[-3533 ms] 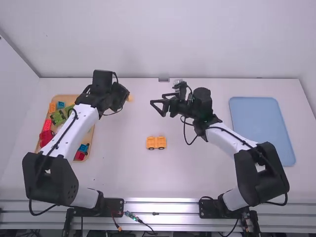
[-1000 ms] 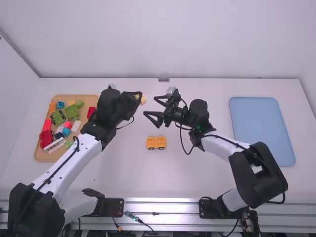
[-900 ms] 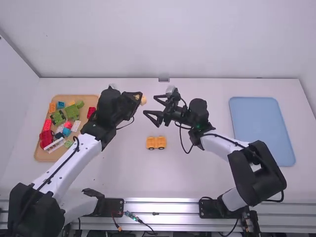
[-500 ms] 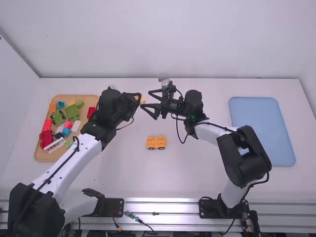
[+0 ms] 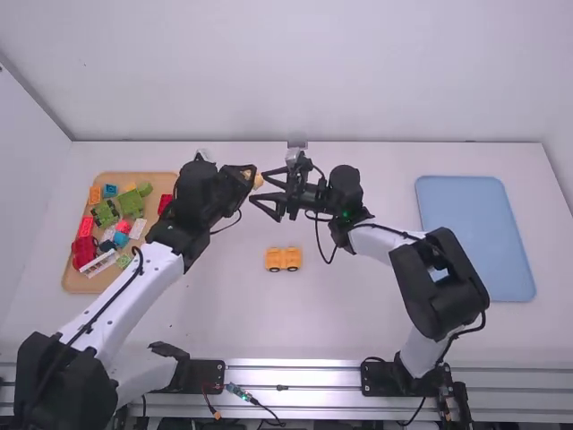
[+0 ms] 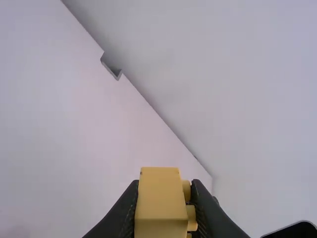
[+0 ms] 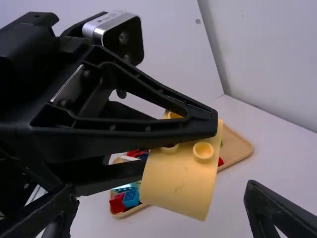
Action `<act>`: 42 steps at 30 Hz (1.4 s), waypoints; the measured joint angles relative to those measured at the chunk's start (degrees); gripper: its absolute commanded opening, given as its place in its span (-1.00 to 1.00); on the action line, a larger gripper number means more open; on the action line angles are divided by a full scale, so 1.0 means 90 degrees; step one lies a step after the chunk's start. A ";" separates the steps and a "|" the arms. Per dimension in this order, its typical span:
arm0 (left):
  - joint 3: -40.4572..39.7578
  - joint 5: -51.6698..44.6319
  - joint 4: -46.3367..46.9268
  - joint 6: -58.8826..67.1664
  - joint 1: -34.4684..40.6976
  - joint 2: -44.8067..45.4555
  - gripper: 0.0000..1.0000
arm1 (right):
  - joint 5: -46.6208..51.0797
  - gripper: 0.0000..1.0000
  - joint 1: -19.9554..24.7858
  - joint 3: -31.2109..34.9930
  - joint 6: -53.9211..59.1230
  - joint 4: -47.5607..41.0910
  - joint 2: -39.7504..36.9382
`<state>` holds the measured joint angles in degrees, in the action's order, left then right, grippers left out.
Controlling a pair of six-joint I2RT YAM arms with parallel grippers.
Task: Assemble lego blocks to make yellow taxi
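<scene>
Two parts appear relevant to the taxi at this stage, and they are apart. The wheeled base (image 5: 284,259), orange-yellow and standing on its wheels, is on the table (image 5: 269,322), roughly midway between its left and right edges and somewhat nearer the near edge. The yellow block (image 7: 182,176) is in the air beyond the base, towards the table's far edge, clamped between the fingers of the left gripper (image 6: 165,191). Its round studs are visible in the right wrist view, where the block hangs tilted.

The right gripper (image 7: 161,187) faces it with fingers well apart, one to either side of the block, no contact seen. A handover or regrip is judged to be the step in hand.

Progress is assessed as partial: base set out, body part picked, joining not done. Outstanding are the transfer, turning the block studs up, and seating it squarely on the base. Whether further parts are required cannot be determined; an orange block (image 5: 95,195) lies by the far left corner of the wooden tray (image 5: 82,283). Misalignment at the handover is the main risk.
</scene>
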<state>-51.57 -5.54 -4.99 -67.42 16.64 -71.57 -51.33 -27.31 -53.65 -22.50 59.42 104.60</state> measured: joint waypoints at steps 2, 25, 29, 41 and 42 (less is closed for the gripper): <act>0.0000 -0.0041 -0.0024 0.0053 0.0002 0.0000 -0.88 | -0.0005 0.72 0.0000 0.0000 0.0002 0.0005 -0.0002; 0.0000 -0.0138 -0.0022 0.0636 0.0002 0.0000 -0.96 | -0.0325 0.85 0.0056 0.0000 0.0119 0.0044 -0.0002; 0.0000 -0.0209 0.0019 0.0770 0.0002 0.0000 -0.95 | -0.0381 0.79 0.0053 0.0000 0.0163 0.0046 -0.0002; 0.0000 -0.0644 0.0119 0.0656 0.0000 0.0002 -0.96 | -0.0495 0.75 0.0080 0.0000 0.0355 0.0022 -0.0002; 0.0000 -0.0682 0.0134 0.0614 0.0000 0.0002 -0.96 | -0.0498 0.74 0.0095 0.0000 0.0357 0.0017 -0.0002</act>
<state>-51.57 -11.68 -3.79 -61.89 16.64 -71.55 -55.81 -26.46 -53.65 -19.29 59.57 104.57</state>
